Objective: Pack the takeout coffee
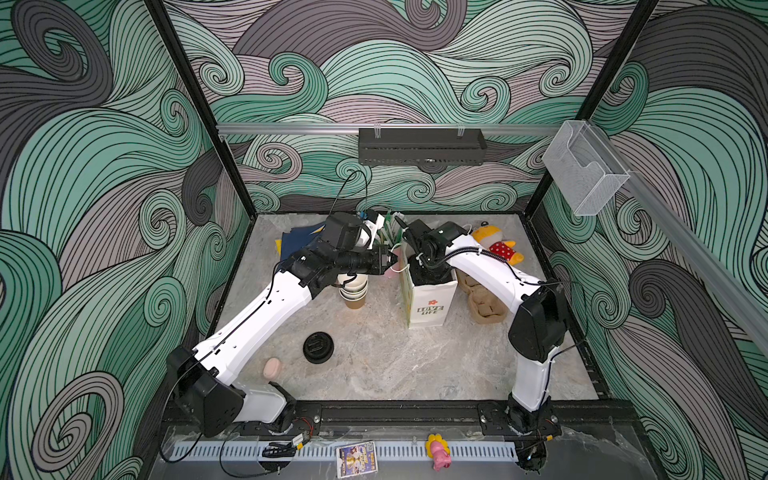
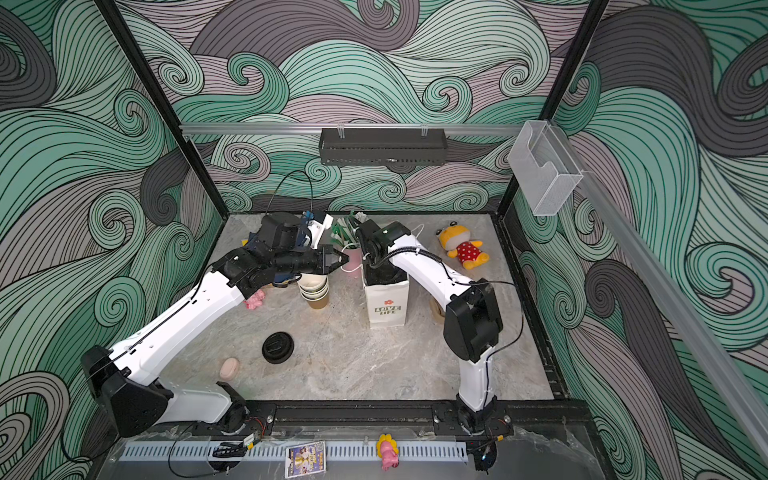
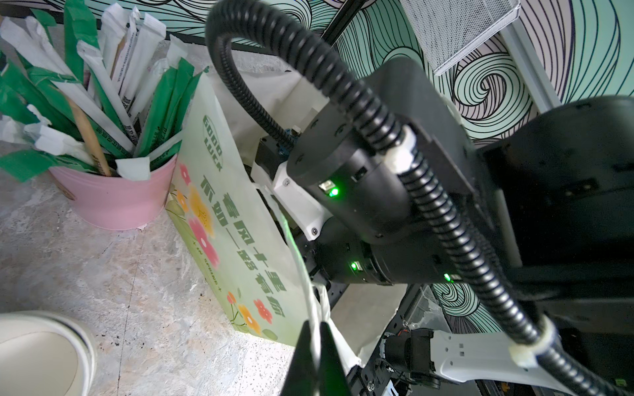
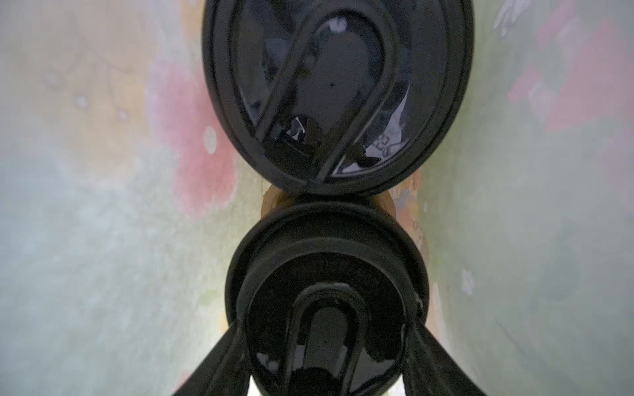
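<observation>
Now the left gripper (image 3: 315,331) pinches the bag handle (image 3: 299,255). Inside the bag (image 1: 430,303), the right gripper (image 4: 326,331) clasps one cup (image 4: 326,247) beside the second cup (image 4: 336,96).

Two robot arms (image 1: 257,307) flank one paper bag (image 1: 430,305) at centre frame, with two lidded cups (image 4: 334,92) inside; also one stack of open cups (image 1: 353,291), one pile of loose lids (image 1: 318,347) lower left, one pink cup of straws (image 3: 113,199), and one plush toy (image 1: 496,245) upper right.

Four cameras, one tabletop cell.
Both top views look steeply down from the front, sharing the whole table (image 1: 374,365); the left wrist camera faces the paper bag (image 3: 219,205) closely, the right looks inside it.
</observation>
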`<state>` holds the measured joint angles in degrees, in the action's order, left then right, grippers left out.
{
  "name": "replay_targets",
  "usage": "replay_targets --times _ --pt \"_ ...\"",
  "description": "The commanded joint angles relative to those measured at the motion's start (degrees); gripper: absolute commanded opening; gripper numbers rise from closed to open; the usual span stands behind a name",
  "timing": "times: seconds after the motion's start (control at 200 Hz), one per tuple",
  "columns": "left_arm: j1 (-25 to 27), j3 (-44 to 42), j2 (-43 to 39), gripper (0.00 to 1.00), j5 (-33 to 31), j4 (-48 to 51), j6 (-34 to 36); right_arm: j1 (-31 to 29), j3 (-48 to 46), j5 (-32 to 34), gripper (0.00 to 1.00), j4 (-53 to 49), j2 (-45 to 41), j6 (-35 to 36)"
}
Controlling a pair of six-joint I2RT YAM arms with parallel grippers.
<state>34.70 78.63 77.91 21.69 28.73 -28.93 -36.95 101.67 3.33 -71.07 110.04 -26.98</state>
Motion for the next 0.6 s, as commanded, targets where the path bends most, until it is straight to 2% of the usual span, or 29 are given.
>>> replay_targets --times 0.0,0.595 --pt "-0.24 1.57 -0.03 0.00 0.98 -0.44 0.48 1.44 -0.51 0.68 0.53 -0.04 2.22 0.25" --pt "-0.27 1.62 0.12 0.00 0.50 -0.25 0.89 1.37 3.80 -0.43 0.52 -6.93 -1.40 2.94"
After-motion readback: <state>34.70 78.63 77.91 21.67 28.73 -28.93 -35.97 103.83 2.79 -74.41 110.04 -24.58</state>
